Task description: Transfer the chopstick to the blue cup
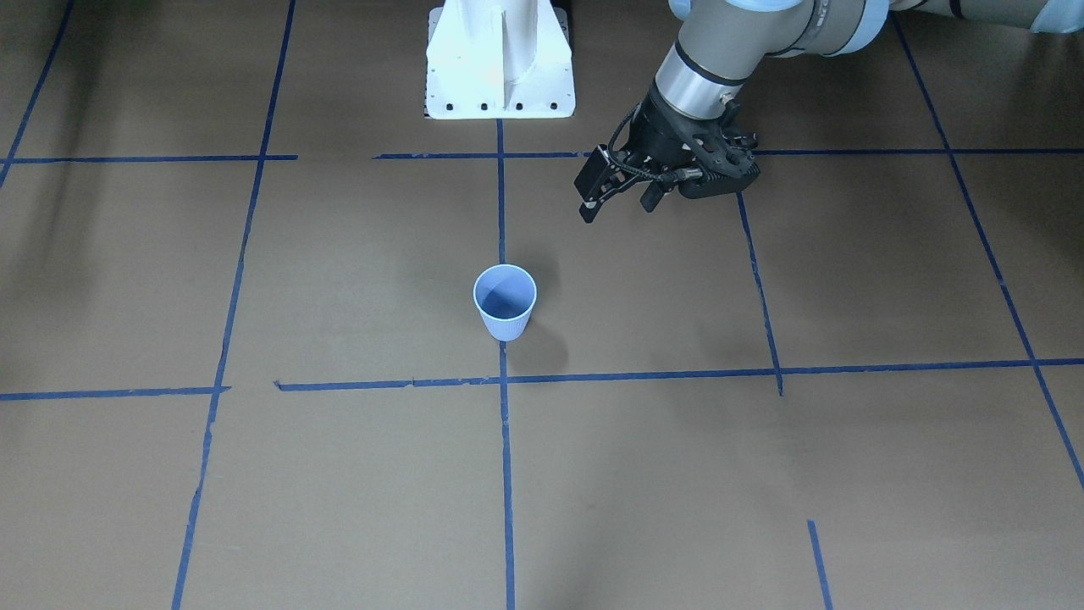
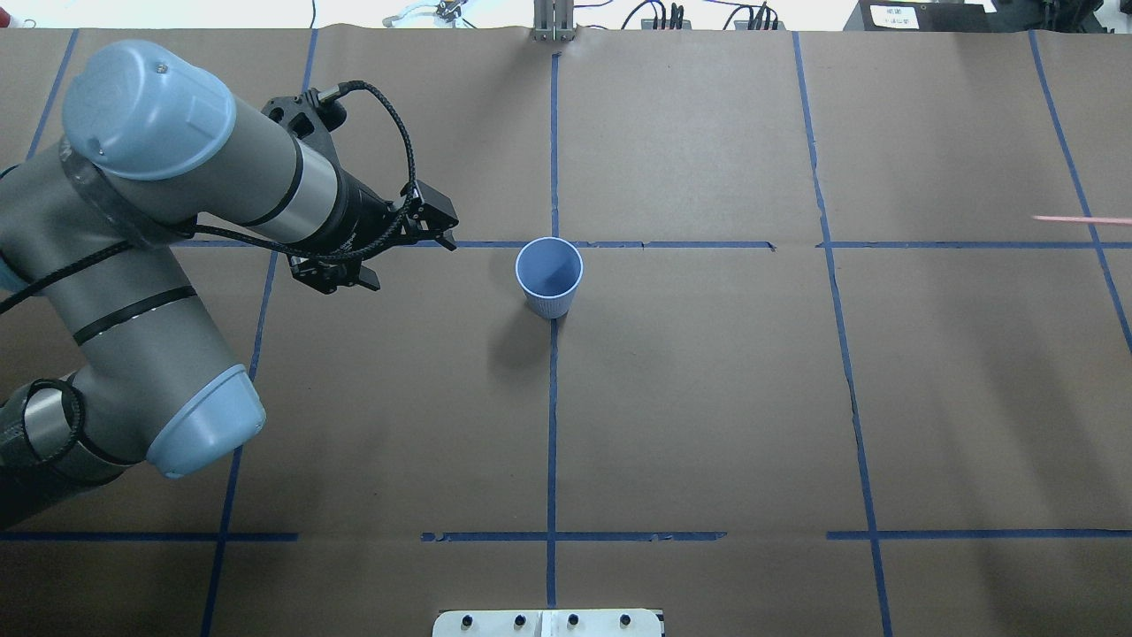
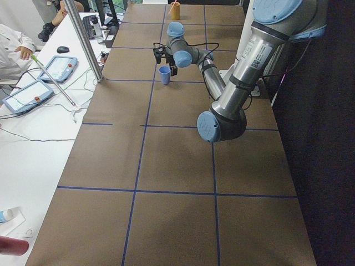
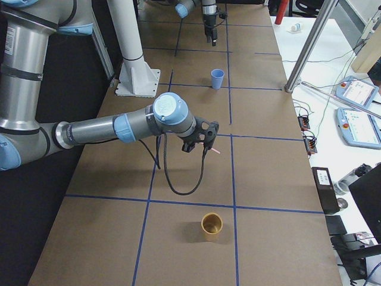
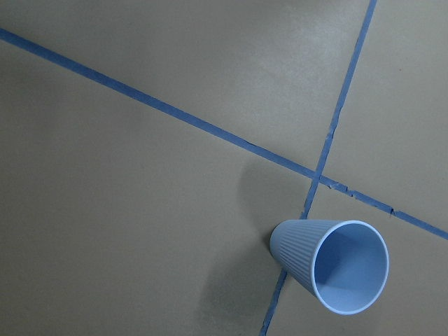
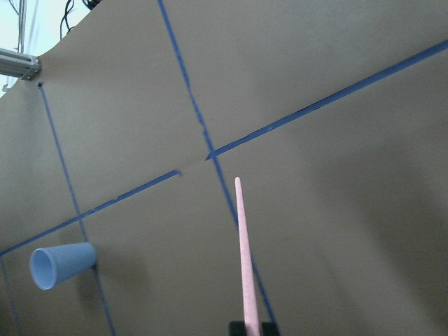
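The blue cup (image 2: 549, 276) stands upright and empty at the table's middle, on a tape line just beside a crossing; it also shows in the front view (image 1: 505, 301) and both wrist views (image 5: 336, 266) (image 6: 61, 264). My left gripper (image 2: 411, 261) (image 1: 618, 206) is open and empty, above the table beside the cup on my left. My right gripper (image 4: 208, 138) is shut on the pale pink chopstick (image 6: 243, 259), far to the cup's right. The stick's tip points toward the cup; only that tip shows at the overhead view's right edge (image 2: 1083, 218).
An orange-brown cup (image 4: 211, 225) stands near the table's right end. The white robot base (image 1: 500, 68) is at my edge of the table. Operators' desk with tablets (image 4: 357, 128) and a metal post (image 4: 309, 47) lie along the far side.
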You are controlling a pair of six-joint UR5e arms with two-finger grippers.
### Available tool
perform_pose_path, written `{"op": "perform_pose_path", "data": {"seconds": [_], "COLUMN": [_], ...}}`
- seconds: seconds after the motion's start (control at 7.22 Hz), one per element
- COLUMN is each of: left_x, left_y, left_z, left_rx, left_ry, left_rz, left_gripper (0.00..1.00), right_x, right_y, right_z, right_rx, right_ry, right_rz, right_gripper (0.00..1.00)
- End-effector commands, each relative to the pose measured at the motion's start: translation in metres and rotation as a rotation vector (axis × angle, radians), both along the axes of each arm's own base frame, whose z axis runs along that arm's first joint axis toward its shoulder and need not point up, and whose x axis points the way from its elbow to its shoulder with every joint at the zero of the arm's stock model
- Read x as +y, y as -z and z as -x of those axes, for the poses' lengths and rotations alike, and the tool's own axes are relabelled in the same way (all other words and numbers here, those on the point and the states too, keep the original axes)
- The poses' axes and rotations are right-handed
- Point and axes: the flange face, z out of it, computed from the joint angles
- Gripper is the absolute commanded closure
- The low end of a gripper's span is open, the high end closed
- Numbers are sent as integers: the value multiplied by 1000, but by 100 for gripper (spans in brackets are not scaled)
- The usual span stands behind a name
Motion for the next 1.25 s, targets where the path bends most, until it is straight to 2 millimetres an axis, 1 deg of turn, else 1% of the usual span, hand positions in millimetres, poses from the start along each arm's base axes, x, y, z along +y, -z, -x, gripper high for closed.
{"op": "perform_pose_path", "data": {"seconds": [0.0, 0.14, 0.28, 0.42, 0.55, 0.69, 0.83, 0.97, 1.11], "left_x": [2, -2, -5, -6, -6, -6, -6, -6, -7], "left_y": [-6, -13, -20, -23, -23, -23, -24, -25, -26], "left_z": [9, 16, 21, 20, 20, 20, 19, 18, 18], "left_rx": [18, 28, 33, 32, 33, 33, 32, 30, 28], "left_ry": [7, 21, 29, 29, 30, 30, 29, 30, 29], "left_rz": [-16, -25, -29, -28, -26, -25, -24, -20, -21], "left_gripper": [0, 0, 0, 0, 0, 0, 0, 0, 0], "right_x": [-53, -71, -70, -61, -61, -63, -61, -60, -64], "right_y": [134, 186, 229, 259, 286, 301, 301, 307, 308], "right_z": [107, 165, 233, 301, 344, 366, 373, 385, 399], "right_rx": [-87, -81, -44, -7, 6, 8, 12, 22, 26], "right_ry": [135, 177, 174, 153, 128, 124, 132, 107, 88], "right_rz": [152, 200, 229, 248, 270, 282, 282, 263, 245], "right_gripper": [99, 99, 99, 99, 99, 99, 98, 98, 99]}}
